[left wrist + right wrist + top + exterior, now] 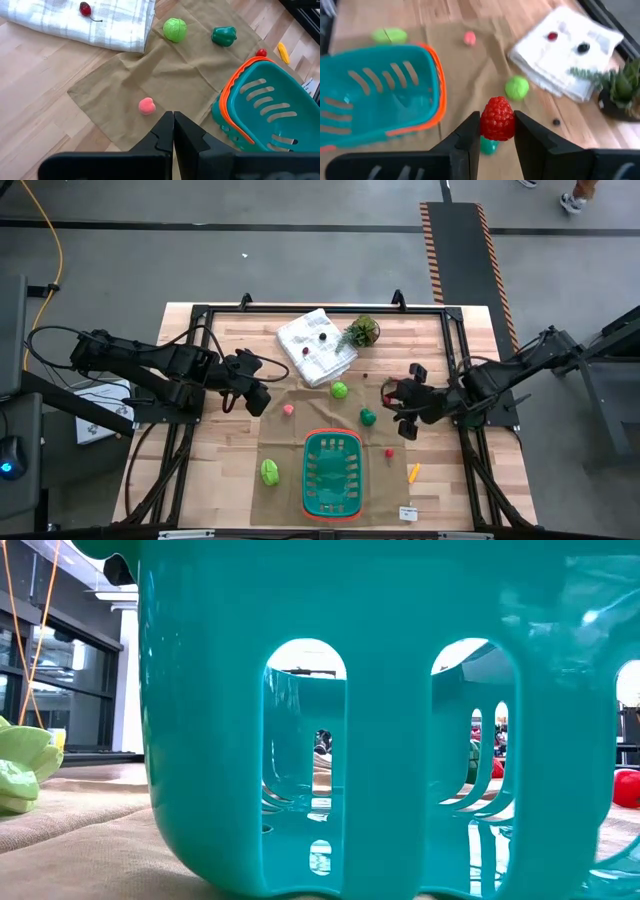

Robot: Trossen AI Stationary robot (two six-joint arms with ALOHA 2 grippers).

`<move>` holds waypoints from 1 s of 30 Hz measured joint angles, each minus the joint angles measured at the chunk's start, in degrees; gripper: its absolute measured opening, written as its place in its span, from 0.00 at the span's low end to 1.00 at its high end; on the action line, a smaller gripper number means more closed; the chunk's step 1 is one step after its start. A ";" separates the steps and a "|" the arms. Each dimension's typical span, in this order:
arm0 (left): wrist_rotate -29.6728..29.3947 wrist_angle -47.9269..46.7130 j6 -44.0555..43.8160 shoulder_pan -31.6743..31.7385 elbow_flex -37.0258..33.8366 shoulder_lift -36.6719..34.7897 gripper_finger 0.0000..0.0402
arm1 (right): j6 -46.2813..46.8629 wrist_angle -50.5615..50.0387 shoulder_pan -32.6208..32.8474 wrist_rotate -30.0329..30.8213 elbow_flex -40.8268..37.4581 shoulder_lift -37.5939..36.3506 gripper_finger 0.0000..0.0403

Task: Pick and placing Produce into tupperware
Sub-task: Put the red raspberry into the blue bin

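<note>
The green tupperware (332, 472) with its orange rim stands on a brown cloth near the table's front edge; its wall (380, 690) fills the low view. Loose produce lies around it on the cloth: a light green ball (339, 390), a dark green pepper (368, 416), a pink piece (288, 409), a leafy green piece (270, 471), a small red piece (389, 452) and a yellow-orange piece (413, 472). My right gripper (497, 125) is above the cloth's right part, shut on a red berry (497, 119). My left gripper (173, 120) hovers shut above the cloth's left edge, short of the pink piece (146, 106). My right gripper pinches the red berry by its two opposite sides (484, 122) between the two fingers, at their free ends. The fingers slant down from the table's right side. The berry is lifted clear of the cloth, its narrower end pointing away from the gripper.
A folded white cloth (316, 346) with a dark cherry (322, 336) on it lies at the far middle, a small potted plant (361, 331) beside it. A small white card (408, 513) lies at the front right. A black frame edges the table.
</note>
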 joint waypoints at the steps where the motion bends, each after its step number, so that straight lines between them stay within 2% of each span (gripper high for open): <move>1: 0.00 0.00 -0.10 0.00 0.00 0.01 0.00 | -0.12 0.06 0.00 0.12 0.93 0.00 0.21; 11: -0.04 0.03 0.05 0.00 0.00 0.00 0.00 | 0.25 4.59 0.00 0.21 8.52 -0.02 0.21; 19: 1.68 4.60 5.00 0.01 -0.02 0.00 0.00 | -0.09 17.27 0.00 -5.41 9.81 0.36 0.21; 22: 7.80 8.82 7.39 0.02 -0.02 0.00 0.00 | 0.90 22.88 0.00 -8.28 9.79 2.07 0.21; 30: 33.33 23.85 14.49 0.00 -0.02 0.00 0.00 | 4.75 40.05 -1.98 -15.31 9.76 10.58 0.21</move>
